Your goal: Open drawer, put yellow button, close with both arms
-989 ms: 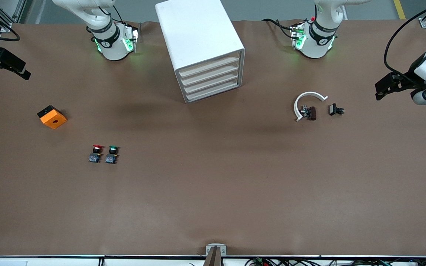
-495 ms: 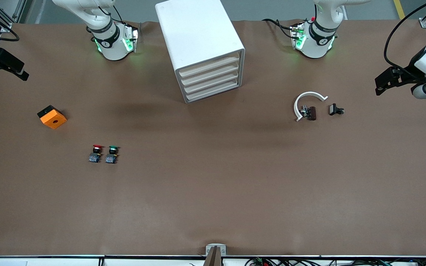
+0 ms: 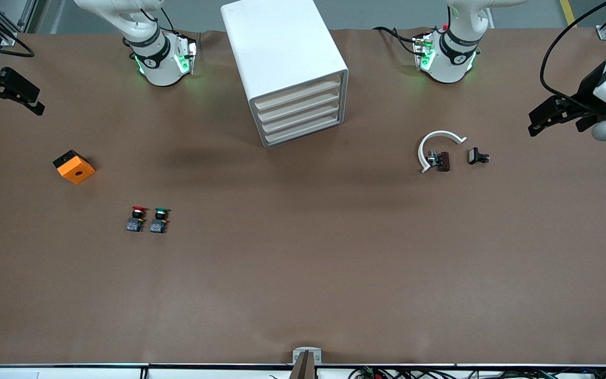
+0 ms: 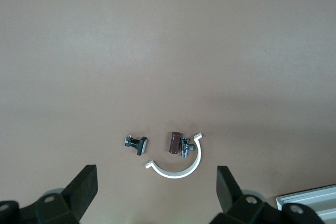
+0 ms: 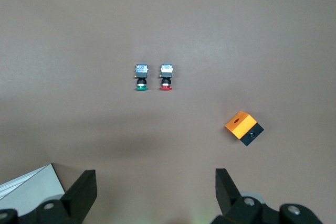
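The white cabinet (image 3: 276, 47) stands at the table's back middle with all four drawers shut; the drawer (image 3: 298, 95) is the uppermost one. No yellow button shows in any view. My left gripper (image 3: 537, 122) hangs open and empty over the left arm's end of the table; in its wrist view (image 4: 156, 184) it is over bare table beside a white C-shaped clip. My right gripper (image 3: 34, 102) hangs open and empty over the right arm's end, its wrist view (image 5: 156, 184) looking down on the red-capped and green-capped buttons and the orange and black block.
A red-capped button (image 3: 137, 218) and a green-capped button (image 3: 159, 219) stand side by side. An orange and black block (image 3: 74, 166) lies toward the right arm's end. A white C-shaped clip (image 3: 436, 143), a brown part (image 3: 443, 161) and a black bolt (image 3: 476, 156) lie toward the left arm's end.
My left gripper has drifted slightly up and toward the cabinet. My right gripper has barely shifted. Nothing on the table has moved.
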